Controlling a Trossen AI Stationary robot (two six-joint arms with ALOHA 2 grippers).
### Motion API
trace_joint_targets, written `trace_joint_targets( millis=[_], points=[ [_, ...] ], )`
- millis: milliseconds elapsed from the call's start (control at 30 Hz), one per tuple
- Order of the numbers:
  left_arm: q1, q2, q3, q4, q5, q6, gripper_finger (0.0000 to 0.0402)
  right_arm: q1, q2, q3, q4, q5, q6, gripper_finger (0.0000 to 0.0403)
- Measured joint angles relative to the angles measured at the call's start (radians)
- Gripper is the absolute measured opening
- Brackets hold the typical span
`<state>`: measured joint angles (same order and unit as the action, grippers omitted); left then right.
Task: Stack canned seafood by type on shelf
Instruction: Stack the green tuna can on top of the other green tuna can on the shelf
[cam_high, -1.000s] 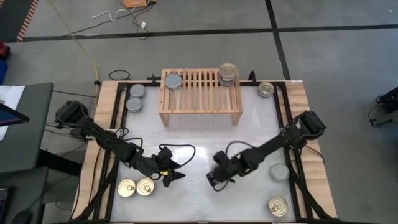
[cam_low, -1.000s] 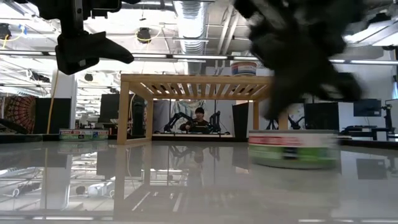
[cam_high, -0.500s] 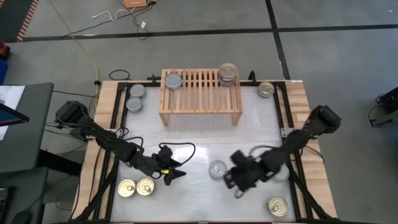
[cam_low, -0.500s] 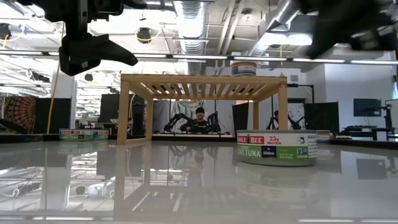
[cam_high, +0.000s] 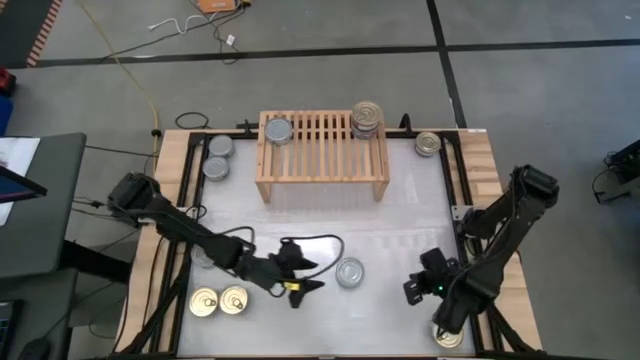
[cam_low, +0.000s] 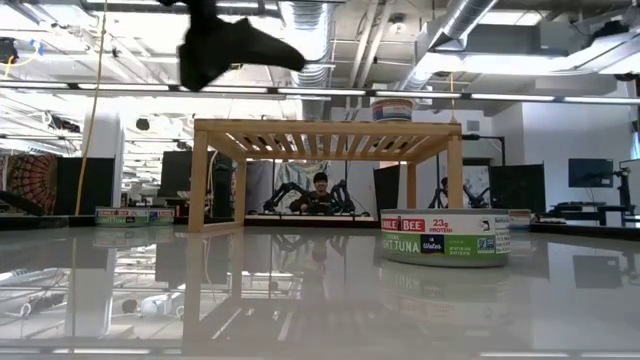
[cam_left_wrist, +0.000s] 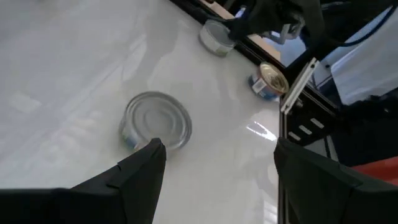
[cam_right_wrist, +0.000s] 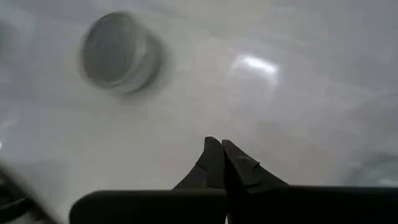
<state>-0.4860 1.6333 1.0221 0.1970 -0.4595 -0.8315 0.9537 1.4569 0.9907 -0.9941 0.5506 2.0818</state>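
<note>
The light-wood shelf (cam_high: 322, 148) stands at the table's far side, also seen in the low view (cam_low: 325, 130). It carries one silver can (cam_high: 279, 131) and a stack of cans (cam_high: 367, 118). A silver-topped can of seafood (cam_high: 350, 272) stands on its base in the table's middle (cam_left_wrist: 155, 121) (cam_low: 445, 237). My left gripper (cam_high: 316, 276) hovers open just left of it, fingers wide apart (cam_left_wrist: 217, 149), touching nothing. My right gripper (cam_high: 412, 291) is shut (cam_right_wrist: 221, 158) to the can's right, near the table's front right, and holds nothing.
Two silver cans (cam_high: 218, 157) stand beside the shelf's left leg and a gold-topped can (cam_high: 428, 144) beside its right leg. Two gold-topped cans (cam_high: 219, 300) sit at the near left. Another gold-topped can (cam_high: 447, 333) sits at the near right under my right arm.
My right gripper has drawn back from the table's middle toward the near right corner, leaving the silver can standing there. My left gripper has moved toward the table's right edge, up to that can, and stays open.
</note>
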Motion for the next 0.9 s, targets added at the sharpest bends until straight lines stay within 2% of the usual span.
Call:
trace_joint_targets(
  millis=[267,367,467,633,900],
  points=[
    [0.052,0.192,0.2,-0.005,0.091,0.074,0.0288,-0.052,-0.253,-0.33,0.542,0.04,-0.341,0.0019],
    [0.061,0.223,0.238,-0.014,0.092,0.117,0.0288,-0.101,-0.328,-0.46,0.802,0.04,-0.538,0.0019],
    [0.068,0.232,0.246,-0.013,0.09,0.089,0.0288,-0.148,-0.357,-0.541,0.983,0.039,-0.6,0.0024],
    [0.068,0.233,0.246,-0.025,0.088,0.062,0.0288,-0.219,-0.321,-0.558,1.029,0.035,-0.588,0.0056],
    [0.068,0.233,0.246,-0.022,0.088,0.064,0.0288,-0.262,-0.202,-0.556,1.169,0.03,-0.565,0.0142]
  ],
)
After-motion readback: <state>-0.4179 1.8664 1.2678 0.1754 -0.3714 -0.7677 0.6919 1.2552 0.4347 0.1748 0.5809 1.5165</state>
